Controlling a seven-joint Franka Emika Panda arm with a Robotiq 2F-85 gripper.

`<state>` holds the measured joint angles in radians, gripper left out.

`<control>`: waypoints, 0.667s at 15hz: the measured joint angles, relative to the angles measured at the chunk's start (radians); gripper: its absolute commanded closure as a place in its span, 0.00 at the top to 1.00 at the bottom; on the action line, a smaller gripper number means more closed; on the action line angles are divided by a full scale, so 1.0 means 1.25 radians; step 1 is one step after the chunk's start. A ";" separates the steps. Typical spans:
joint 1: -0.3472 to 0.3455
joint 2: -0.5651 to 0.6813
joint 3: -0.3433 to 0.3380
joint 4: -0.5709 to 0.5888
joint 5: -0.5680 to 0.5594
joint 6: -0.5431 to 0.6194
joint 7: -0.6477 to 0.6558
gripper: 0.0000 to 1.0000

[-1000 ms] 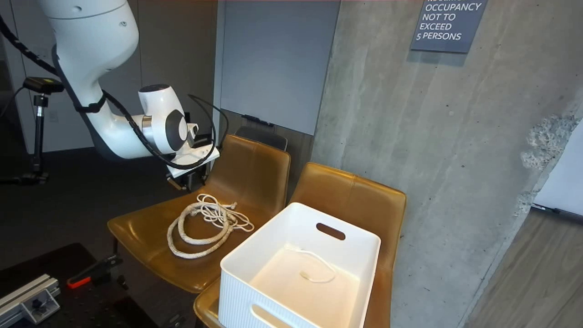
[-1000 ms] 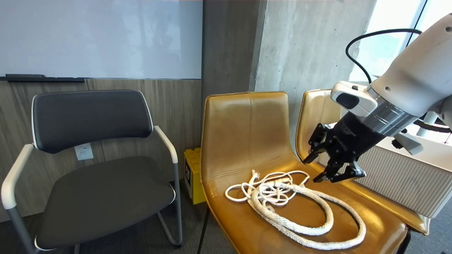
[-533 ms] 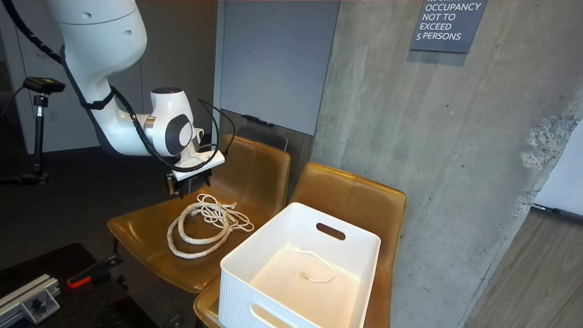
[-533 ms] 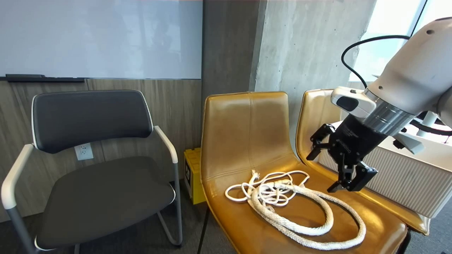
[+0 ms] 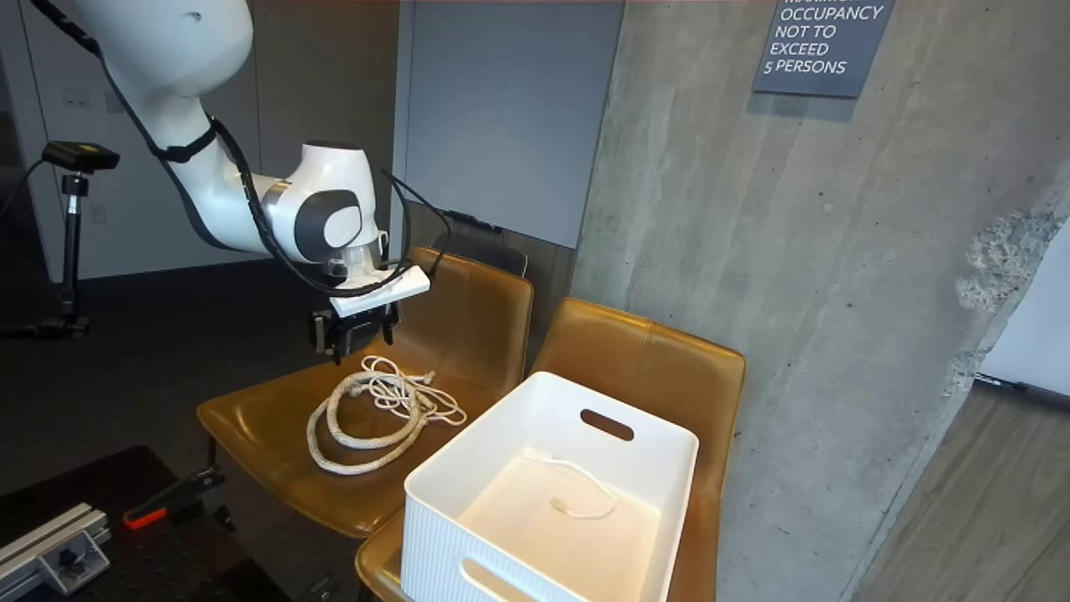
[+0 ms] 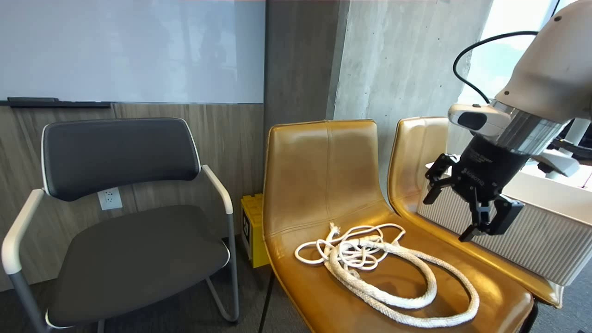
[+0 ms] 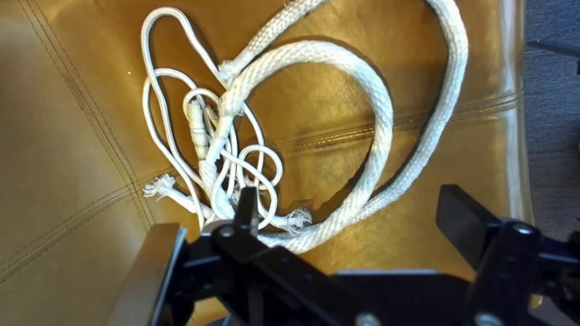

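Note:
My gripper (image 6: 447,215) hangs in the air with its jaws wide apart and nothing between them. Below it, a thick white braided rope (image 7: 383,113) lies coiled on a tan leather chair (image 6: 323,171). Tangled with the rope's end is a thinner white cord (image 7: 146,43), and frayed tips (image 7: 299,219) show there. In the wrist view the left finger (image 7: 248,206) overlaps the cord from above, while the right finger (image 7: 462,222) is over bare leather. Both exterior views show a gap between the fingertips and the coil.
A white ribbed bin (image 5: 451,535) stands on a second tan chair (image 5: 644,343), with a short white cord (image 5: 585,515) inside. A grey armchair (image 6: 138,259) and a yellow box (image 6: 255,231) stand beside the first chair. A clamp (image 5: 175,502) sits on a dark table.
My gripper has spread its fingers wider. It dipped a little, then rose and shifted toward the bin side, tilting more downward. Rope and cord lie where they were.

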<state>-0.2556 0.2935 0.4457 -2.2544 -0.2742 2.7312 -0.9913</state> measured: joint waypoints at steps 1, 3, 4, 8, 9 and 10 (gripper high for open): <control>0.001 -0.022 -0.015 -0.005 0.029 -0.008 -0.034 1.00; 0.006 -0.067 -0.048 -0.010 0.079 -0.032 -0.096 1.00; 0.011 -0.088 -0.066 -0.014 0.098 -0.042 -0.122 1.00; 0.048 -0.155 -0.144 -0.028 0.176 -0.075 -0.238 1.00; 0.056 -0.166 -0.161 -0.028 0.201 -0.084 -0.272 1.00; 0.065 -0.174 -0.178 -0.028 0.224 -0.092 -0.304 1.00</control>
<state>-0.1745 0.0758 0.2234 -2.2897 0.0064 2.6158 -1.3716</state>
